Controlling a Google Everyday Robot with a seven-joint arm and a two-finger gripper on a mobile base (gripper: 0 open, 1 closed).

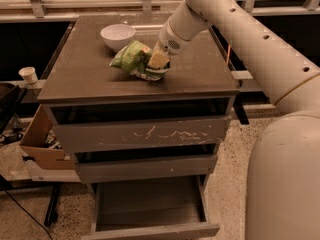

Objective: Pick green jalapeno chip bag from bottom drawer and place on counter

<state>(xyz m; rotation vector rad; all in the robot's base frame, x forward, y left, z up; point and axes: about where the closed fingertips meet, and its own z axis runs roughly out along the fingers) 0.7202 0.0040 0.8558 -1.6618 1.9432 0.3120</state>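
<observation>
The green jalapeno chip bag [134, 58] lies on the counter [90, 79], just in front of and to the right of the white bowl [117, 35]. My gripper [158, 62] comes down from the upper right on the white arm and is shut on the bag's right end, low over the counter top. The bottom drawer [150, 231] is pulled out at the foot of the cabinet, and its inside shows nothing in it.
The taller drawer front with white scratches [140, 134] is slightly open below the counter. A cardboard box [42, 144] and a paper cup [28, 75] are on the left. My arm's bulk [285, 174] fills the right side.
</observation>
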